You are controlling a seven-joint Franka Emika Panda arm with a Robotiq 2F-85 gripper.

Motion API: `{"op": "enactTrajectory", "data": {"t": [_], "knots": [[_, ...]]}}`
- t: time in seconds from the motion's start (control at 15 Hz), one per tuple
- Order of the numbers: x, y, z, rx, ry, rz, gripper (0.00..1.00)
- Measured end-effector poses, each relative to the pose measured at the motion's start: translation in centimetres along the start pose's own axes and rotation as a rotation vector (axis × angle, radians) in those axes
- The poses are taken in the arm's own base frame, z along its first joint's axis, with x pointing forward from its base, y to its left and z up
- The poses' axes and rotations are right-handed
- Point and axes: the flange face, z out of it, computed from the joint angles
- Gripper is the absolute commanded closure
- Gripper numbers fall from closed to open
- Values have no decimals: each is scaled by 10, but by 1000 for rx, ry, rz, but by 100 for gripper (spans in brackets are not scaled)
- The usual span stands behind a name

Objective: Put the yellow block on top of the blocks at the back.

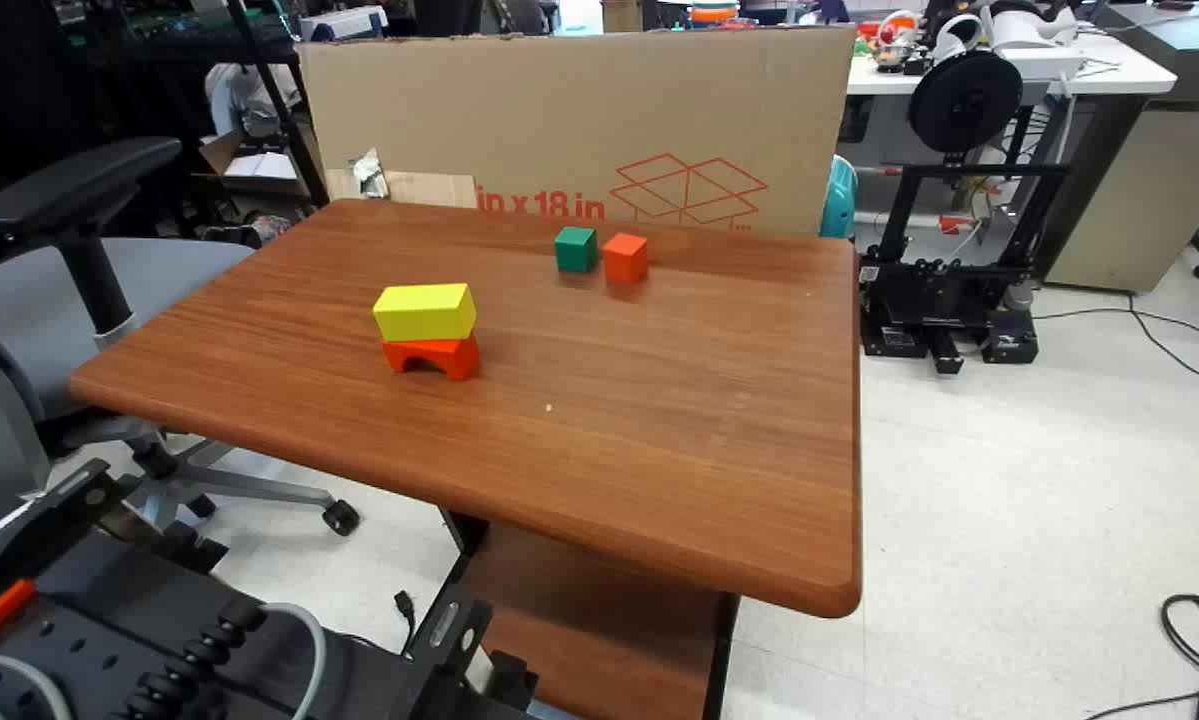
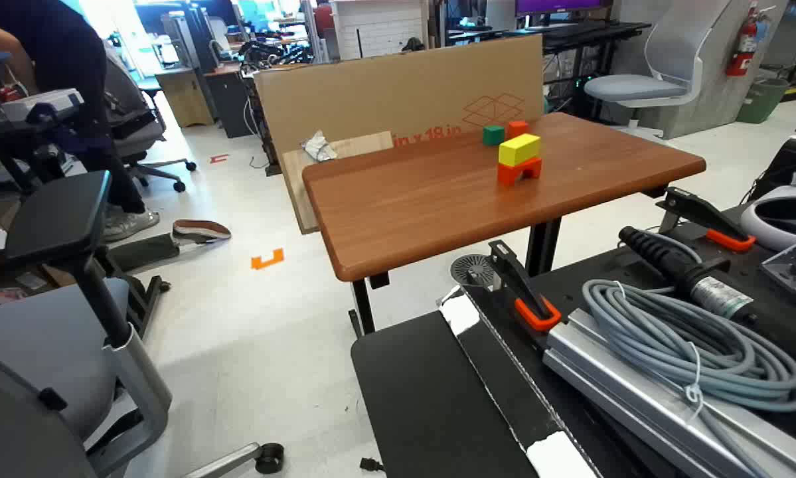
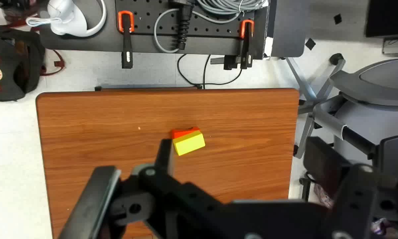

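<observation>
The bright yellow block lies on top of the orange-red arch-shaped block. The same yellow block and arch block show in an exterior view, and the yellow block sits slightly turned on the arch block in the wrist view. The blocks at the back are a dark green cube and an orange-red cube, side by side with a small gap. The wrist view does not show them. My gripper is open and empty, high above the table; neither exterior view shows it.
The brown table carries the blocks. A cardboard sheet stands upright along its back edge, behind the cubes. A grey chair stands beside the table. A black bench with clamps and coiled cable lies at the front.
</observation>
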Motion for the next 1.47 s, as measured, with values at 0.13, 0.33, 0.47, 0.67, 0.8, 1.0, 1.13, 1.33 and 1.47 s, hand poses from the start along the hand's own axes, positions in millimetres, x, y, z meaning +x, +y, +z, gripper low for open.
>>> {"op": "enactTrajectory", "data": {"t": [0.13,0.33,0.47,0.67,0.8,1.0,1.13,1.33,1.47], "knots": [[0,0,0,-1,1,1,0],[8,-3,16,-40,-7,2,0],[22,-6,48,-109,-19,-8,0],[42,-14,102,-202,-36,-51,0],[52,-20,136,-245,-44,-96,0],[66,-26,179,-296,-55,-164,0],[74,-28,202,-331,-59,-196,0],[86,-32,231,-359,-54,-219,0],[91,-32,247,-361,-49,-221,0]]}}
